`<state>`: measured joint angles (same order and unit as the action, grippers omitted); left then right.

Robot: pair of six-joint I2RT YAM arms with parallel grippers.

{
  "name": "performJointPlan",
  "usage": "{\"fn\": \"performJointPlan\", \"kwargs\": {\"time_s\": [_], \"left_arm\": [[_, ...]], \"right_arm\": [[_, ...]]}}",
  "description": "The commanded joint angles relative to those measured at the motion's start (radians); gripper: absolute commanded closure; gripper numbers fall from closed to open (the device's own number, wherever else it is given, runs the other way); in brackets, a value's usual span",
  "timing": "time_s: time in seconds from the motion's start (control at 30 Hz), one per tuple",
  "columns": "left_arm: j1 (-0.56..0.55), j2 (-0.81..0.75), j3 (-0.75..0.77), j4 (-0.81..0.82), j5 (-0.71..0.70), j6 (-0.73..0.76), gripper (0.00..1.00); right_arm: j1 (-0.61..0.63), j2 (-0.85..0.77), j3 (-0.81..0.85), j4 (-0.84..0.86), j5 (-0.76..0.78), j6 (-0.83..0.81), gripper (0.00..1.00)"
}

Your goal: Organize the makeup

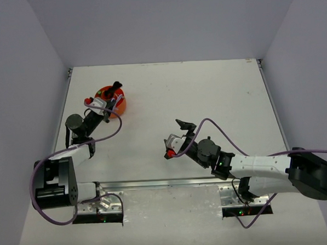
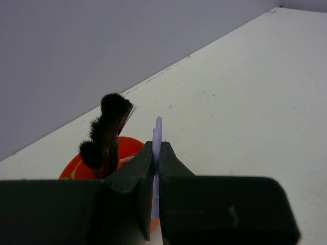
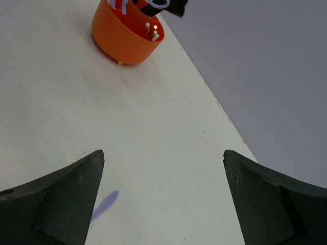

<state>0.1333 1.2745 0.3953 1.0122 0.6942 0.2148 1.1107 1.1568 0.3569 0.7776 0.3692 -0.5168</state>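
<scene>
From above and behind, we overlook the whole table. We look closely forward past the left gripper and the right gripper; all views share the orange tub ahead.

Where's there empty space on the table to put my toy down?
The far right of the table is bare, from the orange tub to the right wall. So is the stretch between the tub and the open right gripper. Crowded: far left, where the left gripper holds a lilac tool by the tub's brushes.
</scene>
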Motion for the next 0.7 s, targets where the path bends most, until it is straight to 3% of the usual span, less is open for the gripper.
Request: {"fn": "performJointPlan", "kwargs": {"time_s": [0.0, 0.43, 0.67], "left_arm": [[0.018, 0.036, 0.003, 0.214, 0.134, -0.020, 1.00], [0.028, 0.223, 0.042, 0.382, 0.159, -0.038, 1.00], [0.029, 0.264, 0.063, 0.378, 0.147, 0.044, 1.00]], "right_arm": [[0.005, 0.007, 0.008, 0.043, 0.035, 0.025, 0.01], [0.005, 0.007, -0.012, 0.042, 0.081, 0.008, 0.01], [0.006, 0.010, -0.013, 0.037, 0.087, 0.004, 0.01]]}}
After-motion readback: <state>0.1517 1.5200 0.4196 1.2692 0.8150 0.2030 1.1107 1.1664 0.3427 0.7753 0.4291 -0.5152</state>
